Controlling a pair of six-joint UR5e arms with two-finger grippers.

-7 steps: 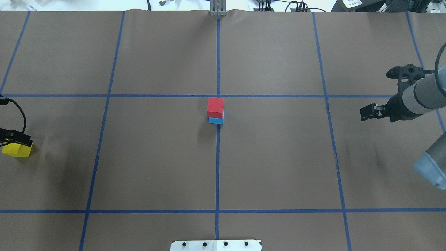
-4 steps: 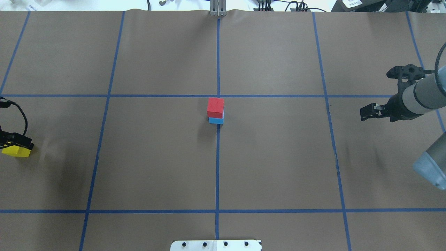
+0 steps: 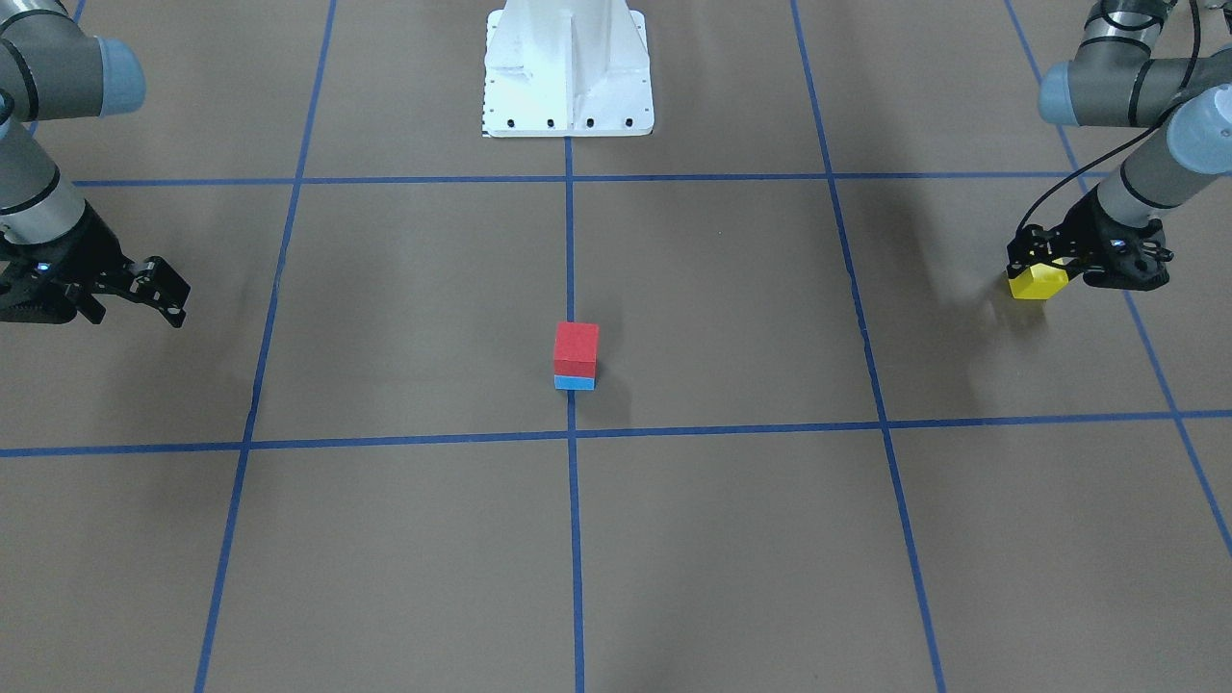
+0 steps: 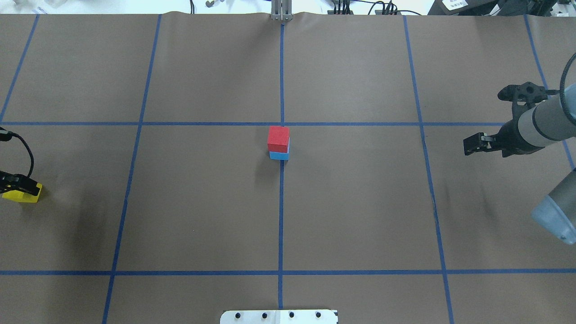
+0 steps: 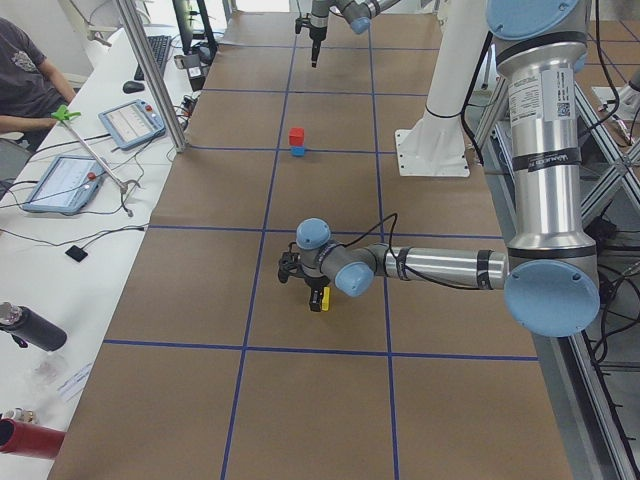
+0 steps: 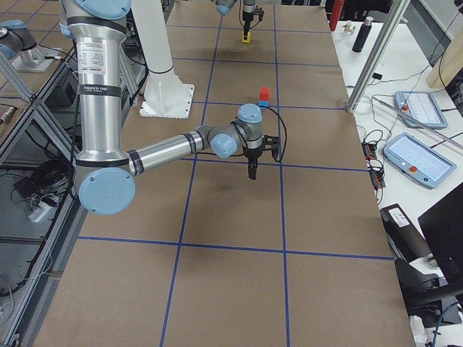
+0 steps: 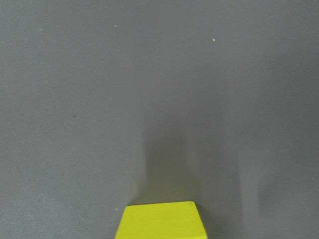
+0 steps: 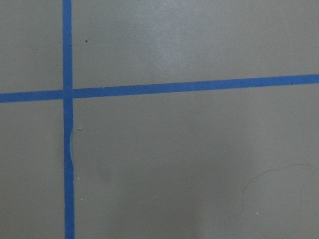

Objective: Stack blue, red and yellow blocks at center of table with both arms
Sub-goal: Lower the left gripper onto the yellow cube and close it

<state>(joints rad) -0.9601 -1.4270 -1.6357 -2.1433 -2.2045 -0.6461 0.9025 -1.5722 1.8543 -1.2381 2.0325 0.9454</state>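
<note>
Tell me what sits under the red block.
The blue block sits under the red block, both on the table. Only a side strip of the blue one shows; its top face is covered.

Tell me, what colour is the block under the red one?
The bottom block is sky blue, clearest in the overhead view.

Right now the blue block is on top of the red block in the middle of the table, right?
No, the order is swapped. The red block is on top of the blue block in the middle of the table; the front-facing view shows it.
</note>
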